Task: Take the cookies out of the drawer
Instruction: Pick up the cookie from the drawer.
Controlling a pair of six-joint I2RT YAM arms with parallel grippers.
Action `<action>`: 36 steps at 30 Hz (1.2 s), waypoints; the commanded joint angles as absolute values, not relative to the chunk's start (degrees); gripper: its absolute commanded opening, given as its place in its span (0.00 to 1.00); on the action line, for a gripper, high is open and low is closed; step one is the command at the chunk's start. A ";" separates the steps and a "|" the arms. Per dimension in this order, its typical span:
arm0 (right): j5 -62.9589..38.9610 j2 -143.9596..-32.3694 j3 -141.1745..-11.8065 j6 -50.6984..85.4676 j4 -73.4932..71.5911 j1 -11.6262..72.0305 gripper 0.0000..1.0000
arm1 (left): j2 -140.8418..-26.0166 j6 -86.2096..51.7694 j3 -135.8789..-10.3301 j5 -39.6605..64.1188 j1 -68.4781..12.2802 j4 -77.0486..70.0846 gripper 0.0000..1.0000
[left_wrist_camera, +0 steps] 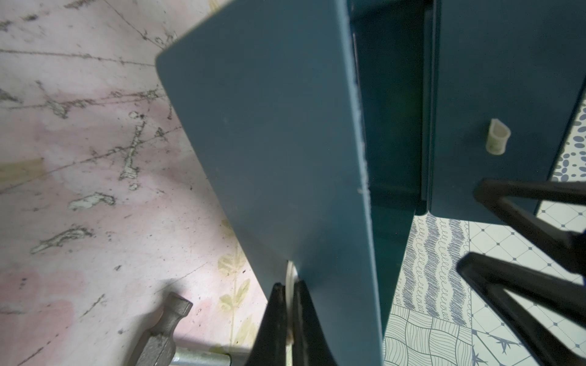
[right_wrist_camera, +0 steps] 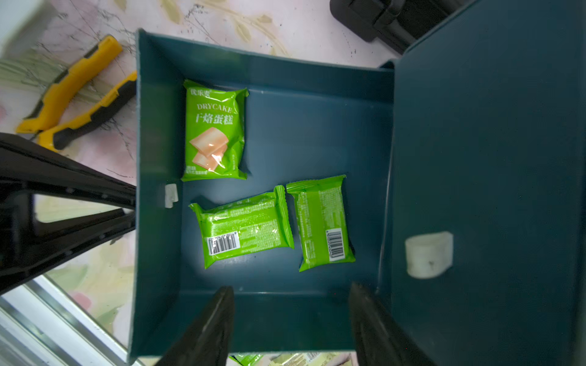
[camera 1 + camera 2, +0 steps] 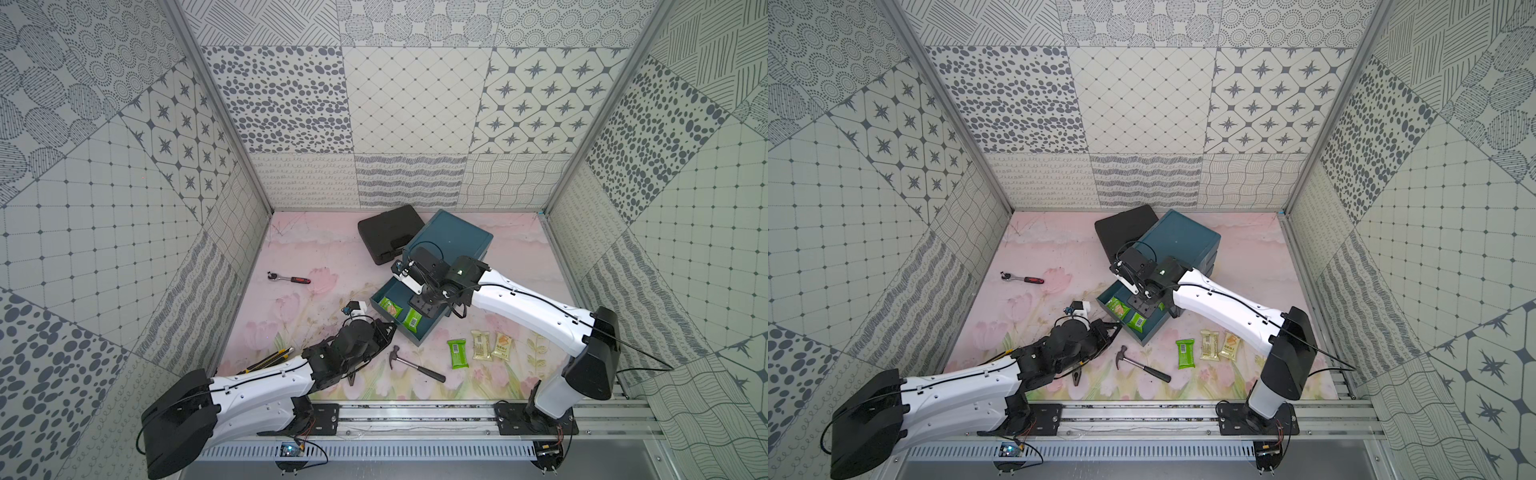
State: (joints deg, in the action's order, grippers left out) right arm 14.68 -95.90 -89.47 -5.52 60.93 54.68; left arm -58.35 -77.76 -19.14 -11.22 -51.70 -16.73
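Left gripper [image 1: 287, 285] clamped on white pull tab [image 1: 289, 272] of teal rectangular drawer [image 1: 269, 142]. Right gripper [image 2: 291, 286] hangs open over drawer. Right wrist view: three bright green wrapped cookies [image 2: 244, 228] inside; both top views show two [image 3: 390, 308].

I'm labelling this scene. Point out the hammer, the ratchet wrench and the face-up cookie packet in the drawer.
hammer [image 3: 415, 367]: a top view, mid-shaft.
ratchet wrench [image 3: 285, 277]: a top view, shank beside the red grip.
face-up cookie packet [image 2: 214, 130]: right wrist view, centre of its printed front.
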 commanded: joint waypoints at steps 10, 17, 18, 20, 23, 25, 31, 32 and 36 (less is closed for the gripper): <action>23.13 -105.88 -93.52 -9.83 61.70 54.29 0.58 | -58.79 -75.80 -20.91 -13.71 -51.77 -16.70 0.00; 26.04 -107.88 -92.99 -8.15 61.70 53.27 0.52 | -58.85 -75.94 -20.89 -13.62 -51.78 -16.57 0.00; 26.18 -108.06 -92.99 -8.02 61.70 53.26 0.52 | -58.84 -75.99 -20.85 -13.62 -51.75 -16.54 0.00; 26.54 -108.56 -92.96 -7.99 61.71 53.17 0.51 | -58.72 -75.94 -20.83 -13.71 -51.79 -16.45 0.00; 26.03 -108.98 -92.94 -7.97 61.71 53.06 0.51 | -58.62 -75.98 -20.75 -13.78 -51.82 -16.32 0.00; 25.62 -109.25 -92.90 -7.83 61.70 52.92 0.51 | -58.62 -75.89 -20.75 -13.80 -51.82 -16.26 0.00; 26.79 -110.34 -92.64 -7.65 61.70 52.75 0.51 | -58.38 -75.92 -20.73 -13.86 -51.74 -16.39 0.00; 26.81 -110.52 -92.64 -7.65 61.70 52.74 0.51 | -58.54 -75.89 -20.67 -13.89 -51.75 -16.37 0.00; 25.84 -111.18 -92.64 -7.58 61.70 52.87 0.51 | -58.52 -75.83 -20.70 -13.89 -51.76 -16.35 0.00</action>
